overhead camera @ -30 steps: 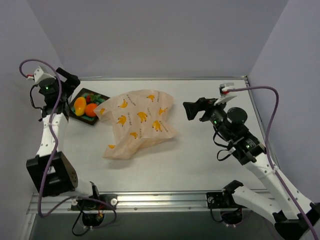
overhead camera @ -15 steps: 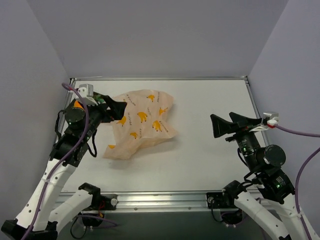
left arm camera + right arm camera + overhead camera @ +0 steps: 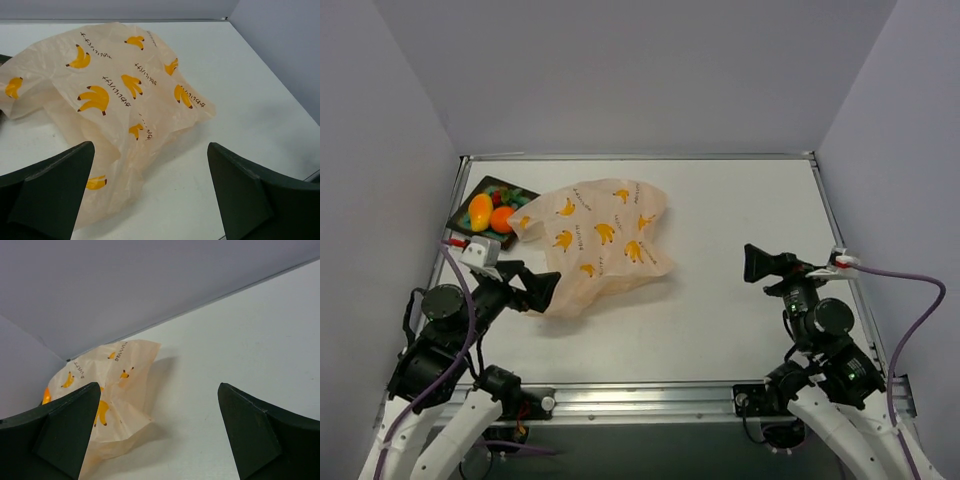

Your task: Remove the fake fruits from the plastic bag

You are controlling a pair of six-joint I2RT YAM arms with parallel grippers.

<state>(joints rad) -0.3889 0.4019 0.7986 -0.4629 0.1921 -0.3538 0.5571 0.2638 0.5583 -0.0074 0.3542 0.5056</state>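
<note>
The plastic bag (image 3: 600, 245) lies crumpled and flat on the table, left of centre; it also shows in the left wrist view (image 3: 110, 90) and the right wrist view (image 3: 110, 390). The fake fruits lie in the teal tray (image 3: 472, 192) at the back left, outside the bag: a yellow-orange oval one (image 3: 480, 212), a round orange one (image 3: 502, 219) and a small red one with green leaves (image 3: 507, 198). My left gripper (image 3: 542, 287) (image 3: 150, 147) is open and empty, just off the bag's near left corner. My right gripper (image 3: 752, 263) (image 3: 159, 385) is open and empty, well right of the bag.
The tray touches the bag's left edge. Grey walls close the table at the back and both sides. A metal rail (image 3: 640, 398) runs along the near edge between the arm bases.
Both arms have drawn back toward the near edge. The left gripper left the tray and moved near the bag's front corner, uncovering the fruits. The right gripper moved toward the front right.
</note>
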